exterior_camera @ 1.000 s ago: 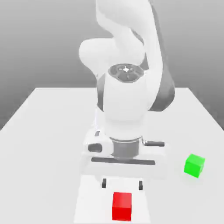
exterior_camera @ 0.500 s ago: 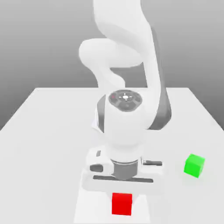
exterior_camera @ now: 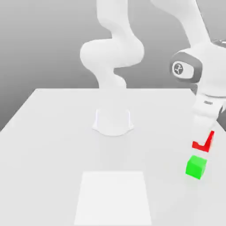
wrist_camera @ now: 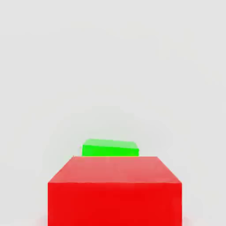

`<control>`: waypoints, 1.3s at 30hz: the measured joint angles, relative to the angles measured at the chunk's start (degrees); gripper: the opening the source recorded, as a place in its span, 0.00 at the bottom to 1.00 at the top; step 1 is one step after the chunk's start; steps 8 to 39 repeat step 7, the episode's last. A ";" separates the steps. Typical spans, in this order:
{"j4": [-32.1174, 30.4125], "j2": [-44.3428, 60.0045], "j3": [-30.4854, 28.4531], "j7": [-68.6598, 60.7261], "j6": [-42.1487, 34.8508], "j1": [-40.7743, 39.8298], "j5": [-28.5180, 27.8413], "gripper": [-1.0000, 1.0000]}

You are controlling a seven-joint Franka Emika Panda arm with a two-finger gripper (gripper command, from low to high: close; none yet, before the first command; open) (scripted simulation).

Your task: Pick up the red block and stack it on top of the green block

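The red block (exterior_camera: 199,145) hangs in the air at the exterior view's right, with my gripper (exterior_camera: 202,138) shut on it; the white fingers cover part of the block. The green block (exterior_camera: 195,167) rests on the table just below the red one, a small gap between them. In the hand view the red block (wrist_camera: 114,190) sits large in the foreground, and the green block (wrist_camera: 110,148) shows just past its far edge.
The white table (exterior_camera: 53,132) carries the arm's round base (exterior_camera: 113,121) at its middle. A paler square patch (exterior_camera: 112,196) lies near the front edge. The green block stands close to the table's edge on the exterior view's right.
The gripper shut on the red block at the front of the table. The arm then lifted it and swung to the exterior view's right, to just above the green block.
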 joint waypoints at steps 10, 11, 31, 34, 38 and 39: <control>0.24 7.23 -3.29 5.13 6.46 1.75 -7.33 1.00; 0.24 7.23 -3.29 5.13 6.46 1.75 -7.33 1.00; 0.24 7.23 -3.29 5.13 6.46 1.75 -7.33 1.00; 0.24 7.23 -3.29 5.13 6.46 1.75 -7.33 1.00; 0.24 7.23 -3.29 5.13 6.46 1.75 -7.33 1.00; 0.24 7.23 -3.29 5.13 6.46 1.75 -7.33 1.00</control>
